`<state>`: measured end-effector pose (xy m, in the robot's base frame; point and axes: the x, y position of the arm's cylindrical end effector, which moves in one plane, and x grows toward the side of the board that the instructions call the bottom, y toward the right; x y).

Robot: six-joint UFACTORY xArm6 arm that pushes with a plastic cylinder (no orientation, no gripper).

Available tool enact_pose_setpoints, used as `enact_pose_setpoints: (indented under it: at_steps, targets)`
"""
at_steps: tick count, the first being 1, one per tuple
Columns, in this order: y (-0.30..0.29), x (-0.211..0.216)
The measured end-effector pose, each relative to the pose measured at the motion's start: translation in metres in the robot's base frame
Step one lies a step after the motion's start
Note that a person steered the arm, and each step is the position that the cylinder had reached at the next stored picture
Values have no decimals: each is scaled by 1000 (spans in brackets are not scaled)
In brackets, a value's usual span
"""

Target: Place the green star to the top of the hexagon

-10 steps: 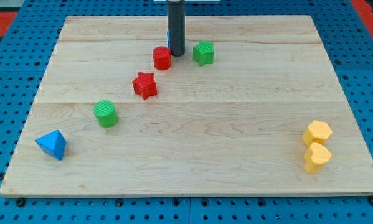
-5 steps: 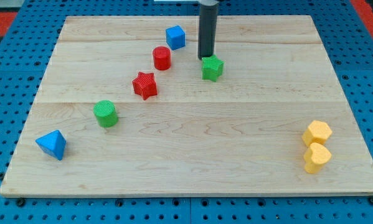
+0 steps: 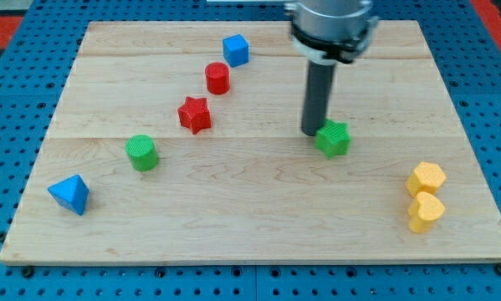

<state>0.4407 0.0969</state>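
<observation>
The green star point(image 3: 334, 139) lies on the wooden board right of centre. My tip point(image 3: 311, 132) touches its upper-left side. The yellow hexagon point(image 3: 426, 178) sits near the board's right edge, below and to the right of the star, well apart from it. A yellow heart point(image 3: 425, 211) lies just below the hexagon, touching it.
A blue cube point(image 3: 236, 49) and a red cylinder point(image 3: 217, 78) lie at the upper middle. A red star point(image 3: 195, 114), a green cylinder point(image 3: 141, 153) and a blue pyramid point(image 3: 70, 194) run down to the lower left. The board point(image 3: 258, 226) sits on a blue pegboard.
My tip has moved down and to the right, pushing the green star from the upper middle of the board toward the yellow hexagon. The other blocks have not moved.
</observation>
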Motion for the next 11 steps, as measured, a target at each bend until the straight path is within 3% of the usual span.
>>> enact_pose_setpoints:
  at_steps: [1, 2, 3, 5, 6, 11]
  targets:
    - [35, 14]
    - [5, 59]
    - [58, 57]
    - [30, 41]
    - [56, 16]
    - [79, 16]
